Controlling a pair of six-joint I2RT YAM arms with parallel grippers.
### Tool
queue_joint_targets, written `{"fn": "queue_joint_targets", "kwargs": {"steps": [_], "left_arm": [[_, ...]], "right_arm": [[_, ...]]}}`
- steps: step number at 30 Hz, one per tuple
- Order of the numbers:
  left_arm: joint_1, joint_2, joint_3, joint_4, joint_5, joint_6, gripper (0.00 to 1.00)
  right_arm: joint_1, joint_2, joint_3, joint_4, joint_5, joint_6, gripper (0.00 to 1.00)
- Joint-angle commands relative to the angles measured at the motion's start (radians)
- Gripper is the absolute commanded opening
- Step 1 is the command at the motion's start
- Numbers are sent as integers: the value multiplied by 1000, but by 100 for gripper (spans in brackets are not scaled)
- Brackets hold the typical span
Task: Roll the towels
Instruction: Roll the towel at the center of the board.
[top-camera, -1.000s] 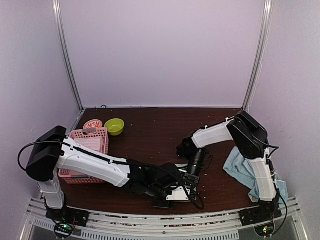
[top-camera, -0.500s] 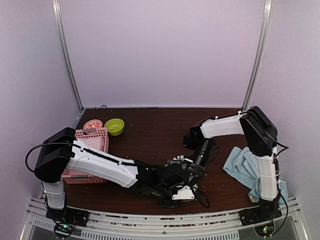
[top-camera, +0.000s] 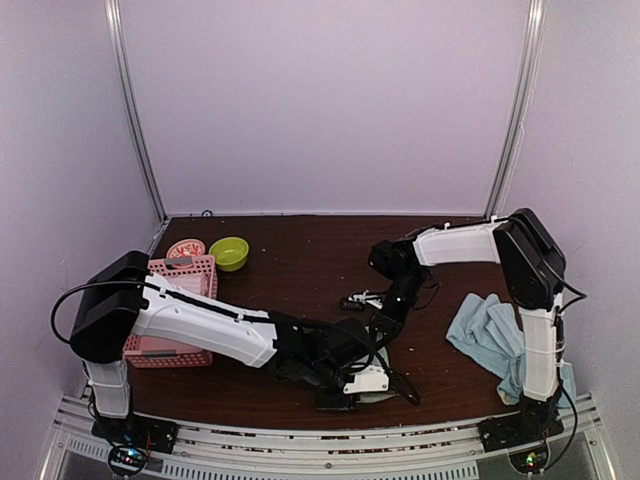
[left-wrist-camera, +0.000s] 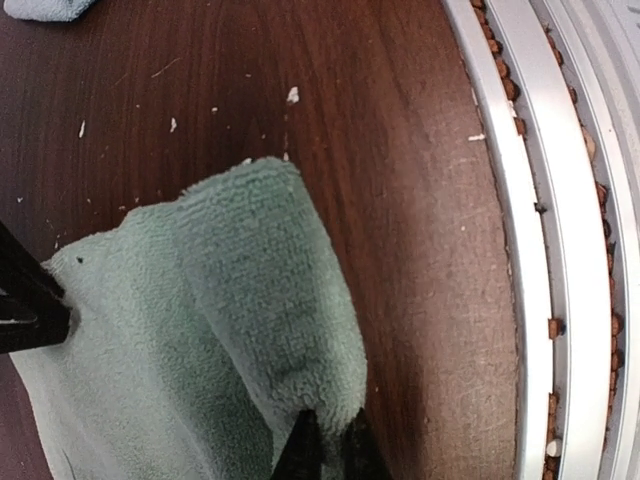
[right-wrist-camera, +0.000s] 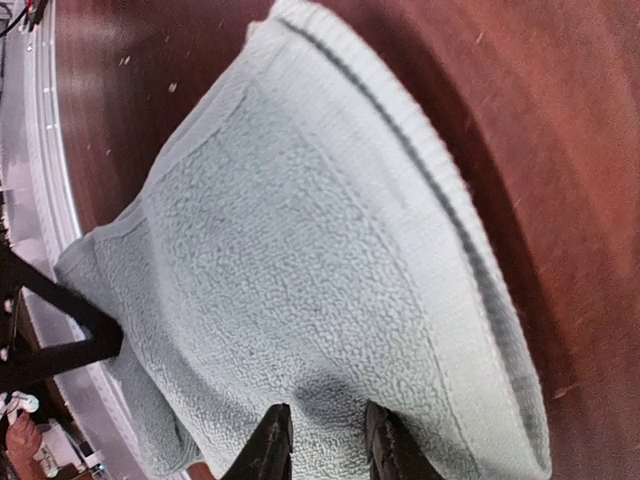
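Observation:
A mint green towel (left-wrist-camera: 200, 330) lies at the table's front middle, one edge folded over into a soft roll. In the top view most of this towel (top-camera: 385, 394) is hidden under both arms. My left gripper (left-wrist-camera: 326, 450) is shut on the rolled edge, beside the front rail. My right gripper (right-wrist-camera: 325, 445) stands over the flat middle of the same towel (right-wrist-camera: 320, 260), jaws a little apart, tips against the pile, nothing clamped between them. From above, the left gripper (top-camera: 398, 385) is low at the front and the right gripper (top-camera: 372, 335) is just behind it. Light blue towels (top-camera: 487, 335) lie crumpled at the right.
A pink latticed basket (top-camera: 180, 300) stands at the left, with a green bowl (top-camera: 229, 252) and a pink patterned cup (top-camera: 185, 248) behind it. The metal front rail (left-wrist-camera: 540, 250) runs close to the towel's rolled edge. Small crumbs dot the dark wood.
My left gripper has closed on the towel's edge. The right gripper opened partway while its arm swung back.

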Motion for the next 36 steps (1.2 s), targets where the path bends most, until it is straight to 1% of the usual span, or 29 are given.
{"fn": "queue_joint_targets", "kwargs": {"steps": [1,4,6,8,10,13,14,15,16,17,18,19,20,23,24,25,28,32,34,36], "left_arm": [[45,-27,15,-10,95,-41,0],[107,-16,3,12,188,-68,0],[153,-1,4,29,254,-84,0],[194,22,21,33,326,-99,0],[236,51,45,31,438,-121,0],[286,89,68,40,561,-160,0],[302,100,66,53,599,-179,0],[317,111,65,64,645,-200,0],[333,129,66,73,689,-219,0],[347,148,70,76,731,-236,0],[363,169,72,83,770,-254,0],[374,190,74,90,802,-269,0],[384,208,76,98,830,-285,0],[411,265,85,108,885,-334,0],[416,278,89,109,902,-346,0],[421,288,93,107,919,-356,0],[426,298,102,105,929,-364,0],[429,307,116,80,915,-364,0],[429,311,120,65,909,-361,0],[428,313,121,55,905,-358,0]], "right_arm": [[14,76,116,121,169,86,27],[7,100,213,78,158,78,28],[-9,72,288,19,130,52,30],[-41,5,326,-26,85,20,34],[-80,-85,355,-57,70,7,37],[-150,-233,379,-67,62,17,38],[-168,-295,377,-62,51,11,37],[-182,-380,342,-35,4,-15,37],[-183,-477,265,-17,-76,-64,42],[-176,-581,169,65,-136,-79,51],[-151,-672,67,120,-159,-87,57],[-116,-745,-6,136,-155,-113,60],[-71,-782,-48,101,-146,-171,61],[70,-771,-87,-59,-87,-278,59],[108,-768,-115,-72,-68,-309,57],[148,-769,-150,-55,-28,-301,56],[243,-780,-287,72,143,-243,55],[302,-759,-458,321,389,-178,55],[309,-722,-505,423,452,-169,56],[319,-681,-527,486,475,-188,57]]}}
